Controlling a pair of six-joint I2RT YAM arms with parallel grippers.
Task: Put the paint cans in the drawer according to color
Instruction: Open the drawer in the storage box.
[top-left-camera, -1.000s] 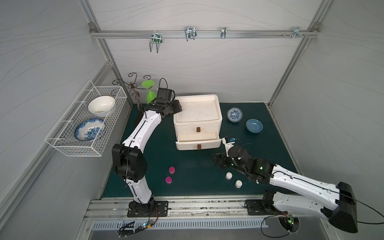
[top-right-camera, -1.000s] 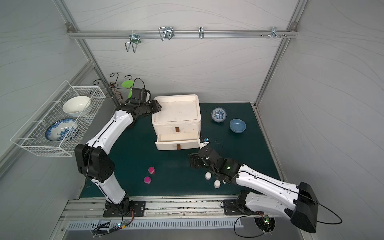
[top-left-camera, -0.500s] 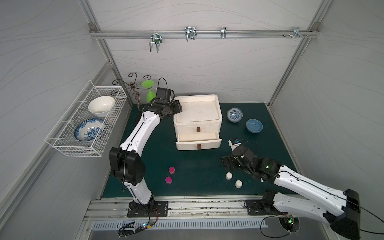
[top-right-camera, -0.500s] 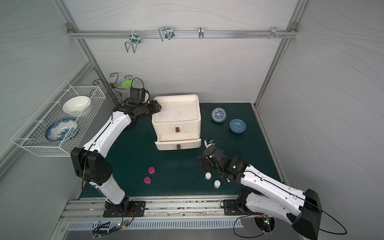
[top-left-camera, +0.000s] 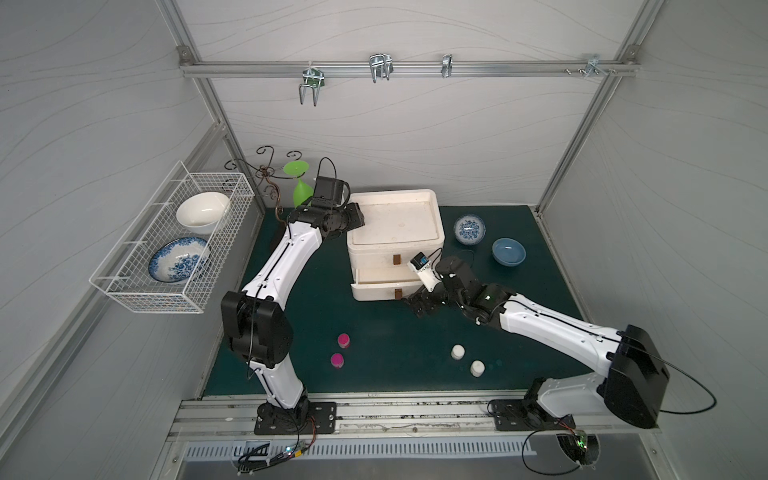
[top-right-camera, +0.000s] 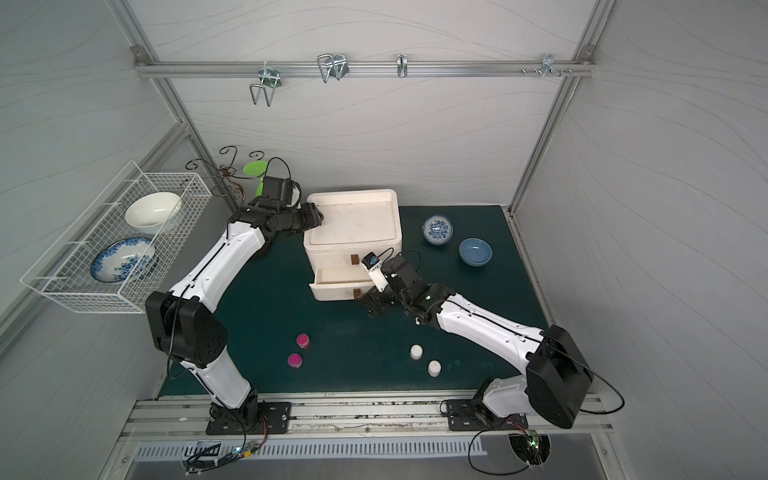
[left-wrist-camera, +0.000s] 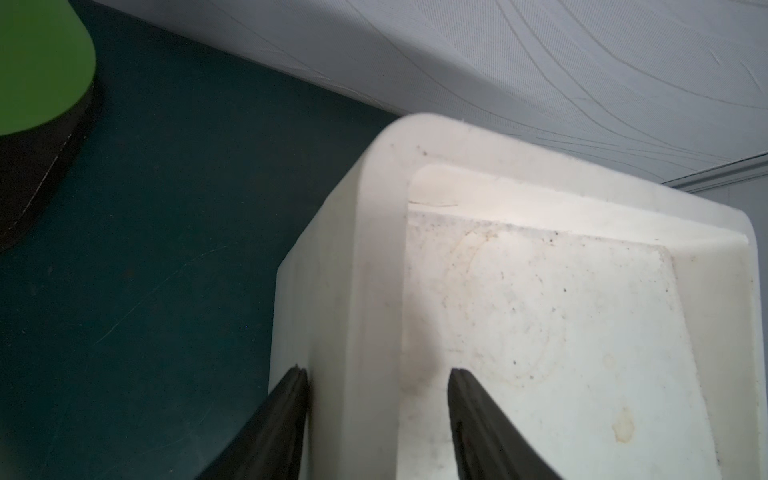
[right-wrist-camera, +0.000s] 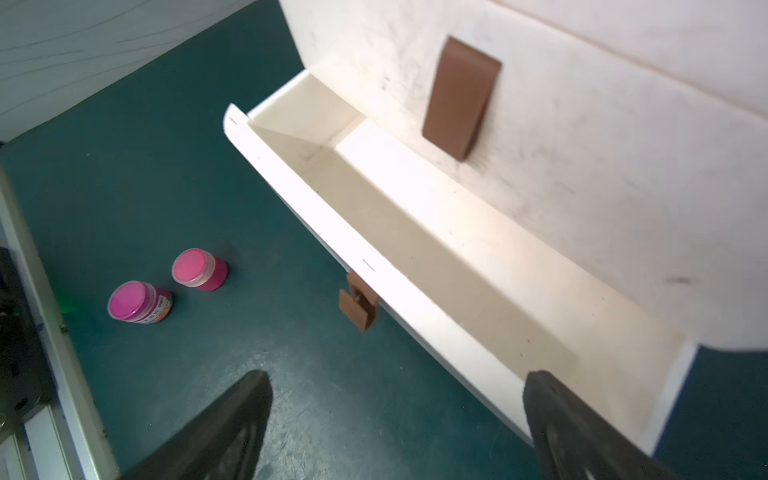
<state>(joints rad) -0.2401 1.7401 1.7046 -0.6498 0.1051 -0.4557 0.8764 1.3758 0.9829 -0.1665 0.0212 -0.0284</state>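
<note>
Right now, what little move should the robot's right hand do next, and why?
Probably ease the open right gripper onto the brown handle and pull. The drawer is only partly out, the left gripper straddles the chest rim, and the magenta paint cans and white paint cans stand on the mat.

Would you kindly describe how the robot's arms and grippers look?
The left arm and right arm have white shells with black joints. The left gripper and right gripper end in tapered black fingers. Thin black cables trail from them; a green light glows on the right arm.
</note>
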